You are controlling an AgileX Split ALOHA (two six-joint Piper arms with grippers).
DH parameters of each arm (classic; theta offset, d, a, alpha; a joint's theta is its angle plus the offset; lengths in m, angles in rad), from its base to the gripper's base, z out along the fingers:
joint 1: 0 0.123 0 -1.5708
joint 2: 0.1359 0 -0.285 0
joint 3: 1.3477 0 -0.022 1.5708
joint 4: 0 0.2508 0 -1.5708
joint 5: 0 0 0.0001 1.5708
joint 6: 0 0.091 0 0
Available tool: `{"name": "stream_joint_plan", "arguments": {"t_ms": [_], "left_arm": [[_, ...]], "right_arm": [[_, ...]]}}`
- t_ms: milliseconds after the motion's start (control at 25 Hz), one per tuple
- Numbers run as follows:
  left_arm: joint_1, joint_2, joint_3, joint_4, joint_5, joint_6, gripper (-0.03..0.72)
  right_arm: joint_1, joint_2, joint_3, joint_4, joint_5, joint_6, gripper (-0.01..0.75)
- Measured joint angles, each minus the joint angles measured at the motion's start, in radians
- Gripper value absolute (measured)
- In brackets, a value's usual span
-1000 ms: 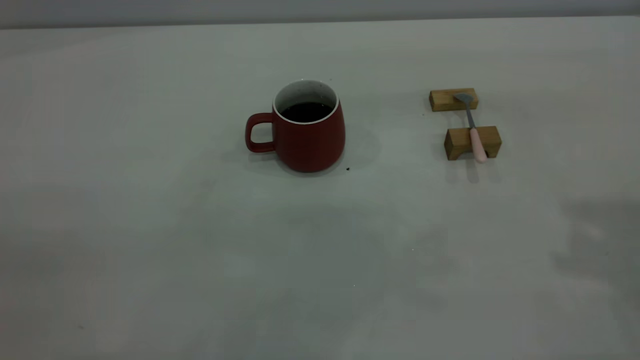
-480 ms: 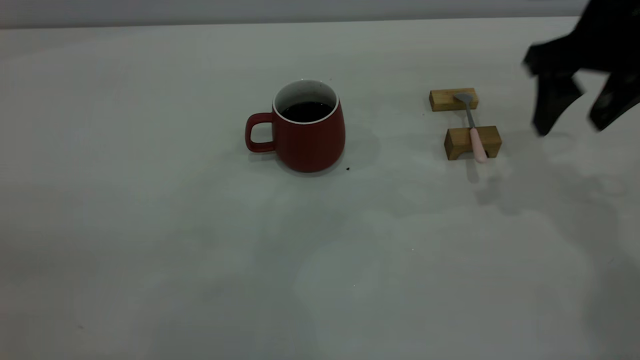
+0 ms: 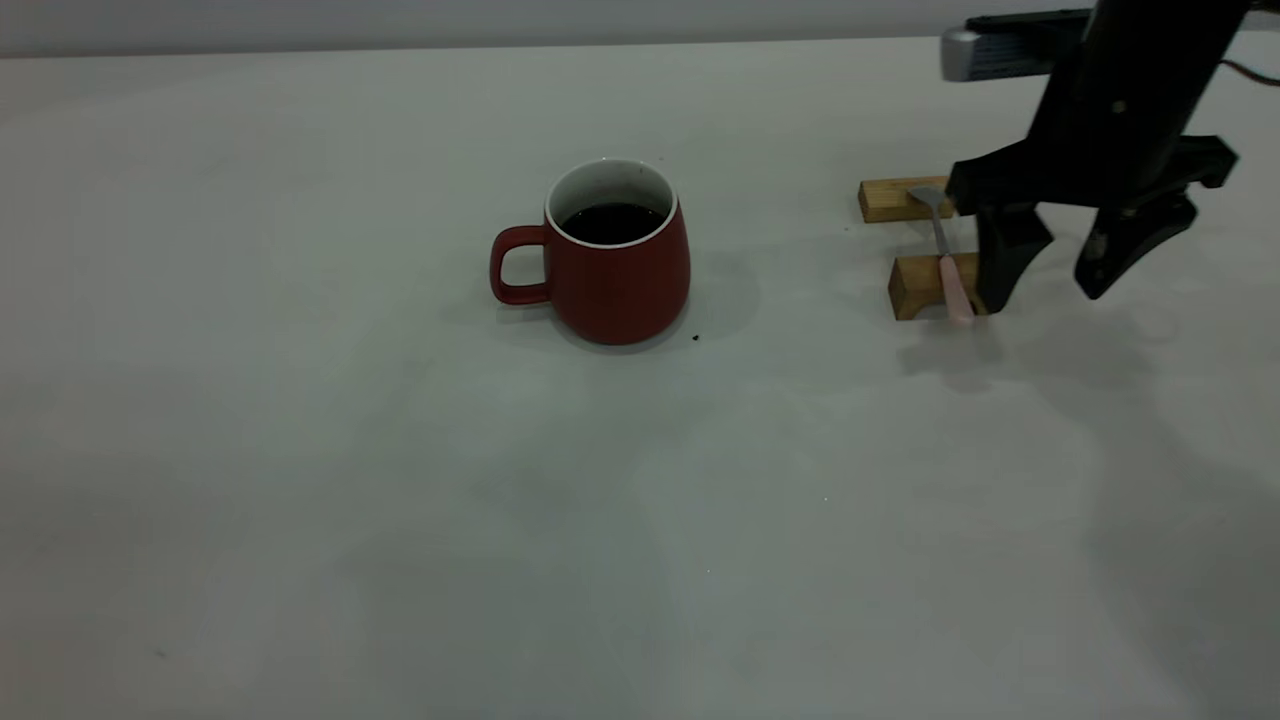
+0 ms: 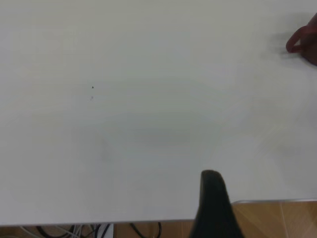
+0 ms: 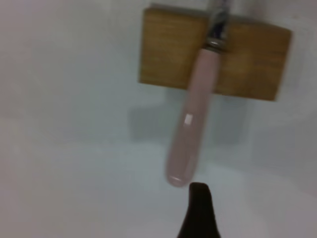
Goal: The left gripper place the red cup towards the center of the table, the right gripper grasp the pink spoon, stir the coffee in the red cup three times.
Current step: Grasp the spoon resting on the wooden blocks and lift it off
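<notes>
The red cup (image 3: 610, 275) stands upright near the middle of the table (image 3: 400, 500), handle to the left, with dark coffee (image 3: 612, 222) inside. The pink spoon (image 3: 955, 290) lies across two wooden blocks, its bowl on the far one. My right gripper (image 3: 1040, 300) hangs open just right of the pink handle, with one finger (image 3: 1000, 265) in front of the near block. In the right wrist view the spoon (image 5: 190, 134) ends just short of one finger (image 5: 198, 213). The left gripper is outside the exterior view; one finger (image 4: 213, 208) shows over the table's edge, far from the cup (image 4: 304, 42).
The two tan blocks are a far one (image 3: 890, 198) and a near one (image 3: 915, 285), only the near one also seen from the right wrist (image 5: 163, 54). A dark speck (image 3: 696, 338) lies by the cup's base. Past the table's edge, wooden floor (image 4: 277, 220) and cables (image 4: 99, 230) show.
The right arm came in from the right, then moved left and down until its open fingers hang beside the spoon's handle. Cup, spoon and blocks have not moved.
</notes>
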Motion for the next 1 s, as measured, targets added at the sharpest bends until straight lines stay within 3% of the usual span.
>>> {"name": "stream_joint_plan", "arguments": {"t_ms": [280, 560, 640, 720, 880, 1000], "left_arm": [[0.0, 0.0, 0.0, 0.0, 0.0, 0.0, 0.585], [0.0, 0.0, 0.0, 0.0, 0.0, 0.0, 0.585], [0.0, 0.0, 0.0, 0.0, 0.0, 0.0, 0.585], [0.0, 0.0, 0.0, 0.0, 0.0, 0.0, 0.585], [0.0, 0.0, 0.0, 0.0, 0.0, 0.001, 0.585], [0.0, 0.0, 0.0, 0.0, 0.0, 0.001, 0.585]], "right_arm": [[0.06, 0.027, -0.04, 0.008, -0.028, 0.0, 0.647], [0.064, 0.08, -0.041, 0.037, -0.045, 0.0, 0.615], [0.064, 0.089, -0.041, 0.04, -0.056, 0.0, 0.565], [0.064, 0.09, -0.041, 0.04, -0.069, 0.0, 0.464], [0.064, 0.08, -0.042, 0.017, -0.063, 0.001, 0.153], [0.064, 0.013, -0.049, 0.005, -0.007, 0.003, 0.145]]}}
